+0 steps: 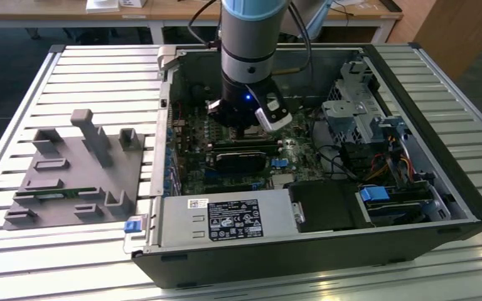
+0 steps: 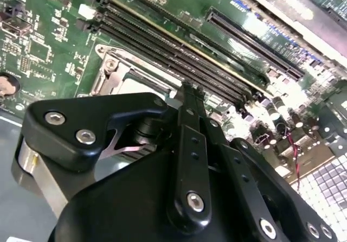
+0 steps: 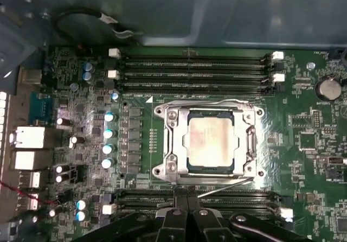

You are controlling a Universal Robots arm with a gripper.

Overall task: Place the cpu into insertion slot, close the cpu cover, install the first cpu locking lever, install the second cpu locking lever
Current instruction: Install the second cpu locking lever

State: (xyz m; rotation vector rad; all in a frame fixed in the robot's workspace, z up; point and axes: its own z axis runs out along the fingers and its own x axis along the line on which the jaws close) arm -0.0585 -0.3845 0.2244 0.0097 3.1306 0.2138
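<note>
From the first wrist view I read the cpu (image 3: 209, 139) already seated in the insertion slot (image 3: 169, 118), with the cpu cover (image 3: 250, 139) folded down over it so the pale face shows through the window. A thin wire lever (image 3: 225, 187) lies slanting along the socket's near edge, looking not hooked; another wire (image 3: 217, 101) runs along the far edge by the memory slots (image 3: 192, 74)

The gripper (image 3: 187, 214) hovers just beside the socket, fingers pressed together, nothing between them; in the second wrist view the gripper (image 2: 191, 90) has its closed tips over the socket corner

Handling, my judgement: the levers are light, springy steel wire, slippery, apt to snap back; best pushed near the bent handle end, not mid-span. The cover is thin stiff plate. The chip beneath is fragile, pins under it more so

View differences: the first wrist view gives the whole socket square-on. The second wrist view gives finger height over the board. The exterior view places the gripper (image 1: 243, 130) deep in the computer case (image 1: 325, 251), with the grey fixture tray (image 1: 48, 188) well apart at that view's left
</note>
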